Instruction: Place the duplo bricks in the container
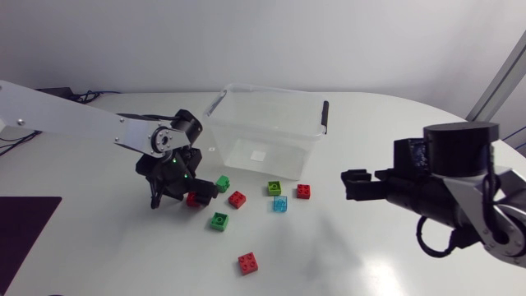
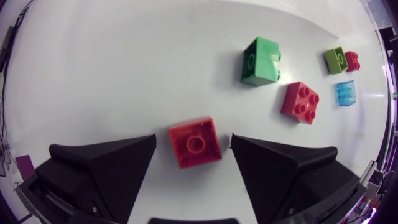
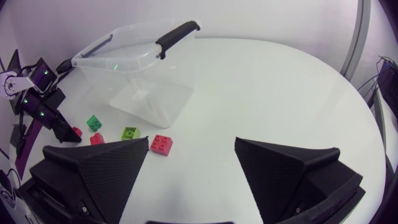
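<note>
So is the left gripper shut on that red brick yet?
Open. In the left wrist view the left gripper straddles the red brick, with a visible gap between the brick and each finger.

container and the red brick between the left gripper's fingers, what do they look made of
Container: looks like clear glossy plastic; the table shows through its walls. Red brick: likely opaque moulded plastic, smooth with a soft sheen.
</note>
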`<state>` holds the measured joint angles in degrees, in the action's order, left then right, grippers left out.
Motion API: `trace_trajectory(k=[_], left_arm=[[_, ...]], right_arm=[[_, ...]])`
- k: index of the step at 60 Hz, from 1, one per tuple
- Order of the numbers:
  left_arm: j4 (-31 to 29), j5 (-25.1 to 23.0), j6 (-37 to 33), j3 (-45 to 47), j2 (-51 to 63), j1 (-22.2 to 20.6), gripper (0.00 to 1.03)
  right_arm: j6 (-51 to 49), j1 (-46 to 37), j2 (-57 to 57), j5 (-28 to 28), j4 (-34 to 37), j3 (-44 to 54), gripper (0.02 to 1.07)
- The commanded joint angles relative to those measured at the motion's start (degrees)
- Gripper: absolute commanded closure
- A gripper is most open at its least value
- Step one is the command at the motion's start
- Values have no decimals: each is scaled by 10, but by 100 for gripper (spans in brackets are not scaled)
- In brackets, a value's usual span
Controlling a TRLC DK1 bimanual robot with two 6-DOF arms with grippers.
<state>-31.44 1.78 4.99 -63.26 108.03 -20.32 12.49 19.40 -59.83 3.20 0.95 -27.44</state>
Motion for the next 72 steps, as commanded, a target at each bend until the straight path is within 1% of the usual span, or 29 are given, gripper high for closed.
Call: trace_trajectory(k=[1, 3, 5, 11, 16, 25, 29, 32, 35, 38, 42, 48, 50, 54, 56, 61, 63, 65, 66, 72], left_arm=[[28, 2, 27, 8, 13, 8, 57], [36, -4, 29, 12, 13, 14, 63], [48, -19, 28, 23, 10, 19, 69], [52, -19, 28, 32, 1, 27, 77], [52, -19, 27, 43, -31, 39, 79], [45, -18, 12, 53, -105, 55, 79], [43, -18, 4, 56, -152, 59, 79], [43, -18, -2, 54, -184, 64, 79], [44, -18, -10, 51, -225, 64, 79], [57, -18, -17, 42, -265, 65, 79], [64, -18, -17, 23, -286, 64, 79], [78, -18, -16, -9, -293, 58, 79], [90, -18, -15, -17, -292, 52, 79], [96, -18, -12, -35, -281, 43, 79], [108, -18, -11, -42, -273, 34, 79], [129, -17, -10, -63, -251, 14, 78], [144, -16, -9, -72, -241, 7, 78], [151, -14, -9, -84, -229, -1, 78], [153, -13, -8, -92, -222, -3, 78], [172, -12, -6, -121, -181, -21, 77]], right_arm=[[23, 17, -58, 8, -31, -14, 7], [25, 23, -80, 8, -44, -17, 7], [25, 30, -101, 12, -58, -20, 7], [38, 47, -171, 19, -83, -39, 7], [57, 55, -230, 21, -81, -69, 7], [80, 68, -300, 21, -80, -108, 8], [90, 72, -327, 21, -79, -123, 12], [94, 77, -345, 21, -80, -132, 13], [97, 86, -360, 21, -81, -140, 13], [101, 98, -381, 22, -78, -150, 13], [111, 103, -399, 23, -67, -165, 14], [115, 112, -419, 32, -65, -179, 19], [115, 115, -425, 37, -64, -183, 22], [115, 115, -435, 42, -60, -191, 28], [116, 114, -441, 44, -60, -195, 34], [116, 110, -458, 44, -48, -203, 51], [115, 110, -467, 44, -44, -207, 62], [115, 108, -472, 46, -39, -211, 71], [115, 107, -474, 47, -37, -212, 74], [112, 104, -471, 48, -18, -212, 77]])
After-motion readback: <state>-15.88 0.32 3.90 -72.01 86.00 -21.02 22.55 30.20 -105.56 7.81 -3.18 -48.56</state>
